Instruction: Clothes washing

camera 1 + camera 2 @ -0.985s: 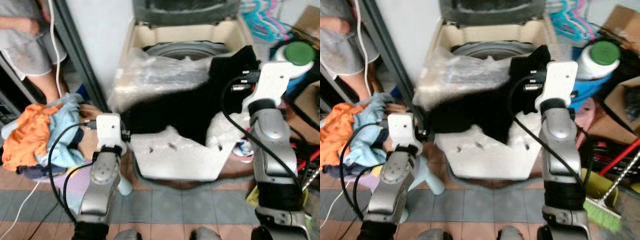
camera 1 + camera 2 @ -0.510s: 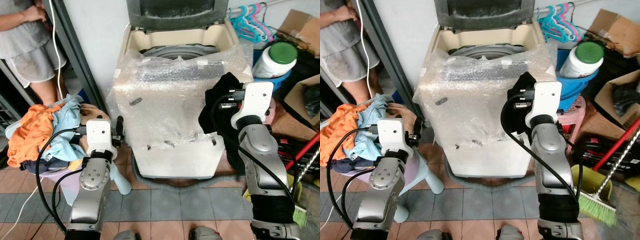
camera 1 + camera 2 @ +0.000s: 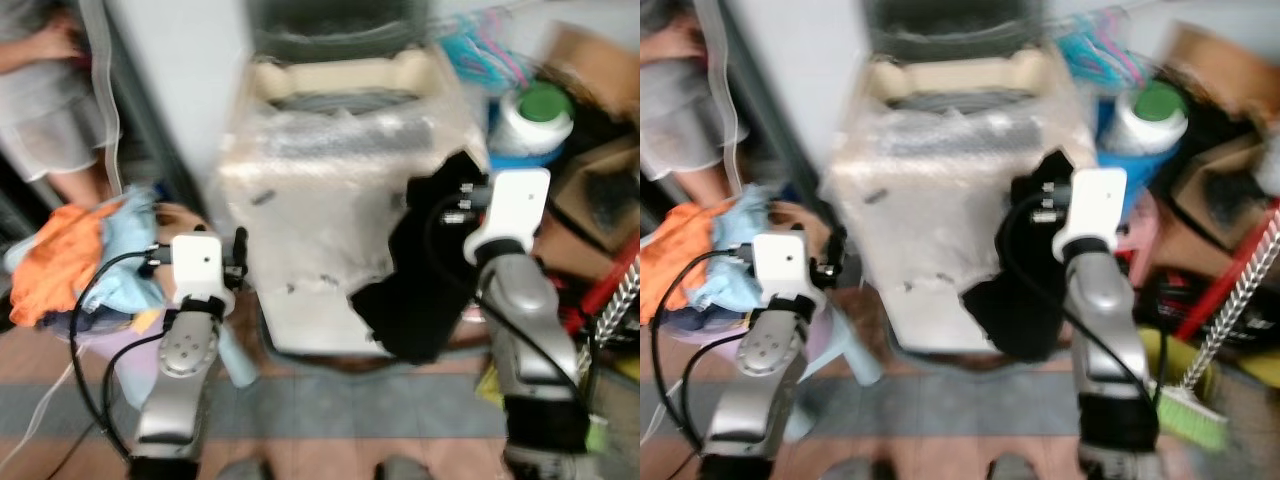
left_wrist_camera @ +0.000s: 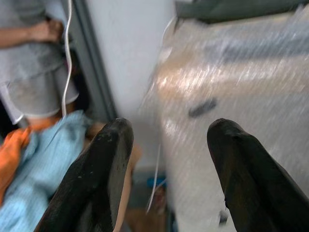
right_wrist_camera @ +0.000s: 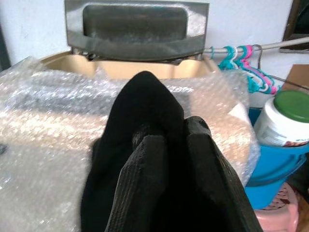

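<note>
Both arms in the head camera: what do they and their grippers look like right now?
Both arms are silver metal segments with black joints, each topped by a white block at the wrist. Black cables loop from each block down the arm. The left gripper and right gripper each have two long, matte black fingers.

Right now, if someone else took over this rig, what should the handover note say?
Right gripper: fingers shut on the black garment, which hangs in front of the washing machine, at its front right corner, not inside it.
Left gripper: fingers open, empty, beside the machine's front left corner.
The machine's lid is up; bubble wrap covers its top and front.
More laundry, orange and light blue, is piled on the robot's left, near a standing person.
Done: one garment picked up.
Left: get it into the tub, then fetch the rest of the pile.
</note>
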Available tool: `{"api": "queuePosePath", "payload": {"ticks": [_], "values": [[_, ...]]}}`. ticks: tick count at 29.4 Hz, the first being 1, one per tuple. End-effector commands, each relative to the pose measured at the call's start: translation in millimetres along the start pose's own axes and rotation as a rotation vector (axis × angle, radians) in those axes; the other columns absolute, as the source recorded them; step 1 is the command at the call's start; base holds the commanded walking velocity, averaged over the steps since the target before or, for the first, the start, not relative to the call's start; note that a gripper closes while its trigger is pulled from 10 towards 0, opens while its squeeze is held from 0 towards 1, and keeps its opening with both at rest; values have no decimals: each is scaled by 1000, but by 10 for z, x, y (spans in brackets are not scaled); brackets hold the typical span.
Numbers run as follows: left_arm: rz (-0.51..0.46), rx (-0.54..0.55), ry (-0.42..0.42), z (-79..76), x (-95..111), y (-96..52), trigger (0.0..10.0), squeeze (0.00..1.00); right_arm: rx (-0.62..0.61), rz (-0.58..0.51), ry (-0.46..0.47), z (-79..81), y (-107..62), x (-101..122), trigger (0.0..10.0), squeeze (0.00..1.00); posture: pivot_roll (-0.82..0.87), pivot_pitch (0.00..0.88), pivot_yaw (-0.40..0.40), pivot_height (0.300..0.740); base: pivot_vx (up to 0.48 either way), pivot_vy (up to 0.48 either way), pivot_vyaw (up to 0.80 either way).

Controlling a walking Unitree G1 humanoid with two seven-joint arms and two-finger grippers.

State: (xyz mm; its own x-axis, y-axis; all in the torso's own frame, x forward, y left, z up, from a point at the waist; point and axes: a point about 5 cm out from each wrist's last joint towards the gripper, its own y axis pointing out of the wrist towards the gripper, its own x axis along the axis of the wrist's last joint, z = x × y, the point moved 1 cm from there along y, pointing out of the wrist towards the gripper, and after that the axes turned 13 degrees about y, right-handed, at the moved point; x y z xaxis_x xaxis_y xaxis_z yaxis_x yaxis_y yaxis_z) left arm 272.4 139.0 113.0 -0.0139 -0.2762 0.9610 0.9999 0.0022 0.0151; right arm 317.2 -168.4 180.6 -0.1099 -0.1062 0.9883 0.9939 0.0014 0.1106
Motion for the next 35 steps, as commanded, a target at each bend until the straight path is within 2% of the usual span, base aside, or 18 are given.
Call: {"api": "queuePosePath", "payload": {"ticks": [1,35], "values": [[-6,6,-2,32,30,33,10000,0,16,-44,7,52,18,105,10000,0,-74,29,81,740,0,0,0],[3,15,-9,55,10,19,10000,0,37,-40,-27,62,6,83,10000,0,-72,34,73,740,0,0,0]]}}
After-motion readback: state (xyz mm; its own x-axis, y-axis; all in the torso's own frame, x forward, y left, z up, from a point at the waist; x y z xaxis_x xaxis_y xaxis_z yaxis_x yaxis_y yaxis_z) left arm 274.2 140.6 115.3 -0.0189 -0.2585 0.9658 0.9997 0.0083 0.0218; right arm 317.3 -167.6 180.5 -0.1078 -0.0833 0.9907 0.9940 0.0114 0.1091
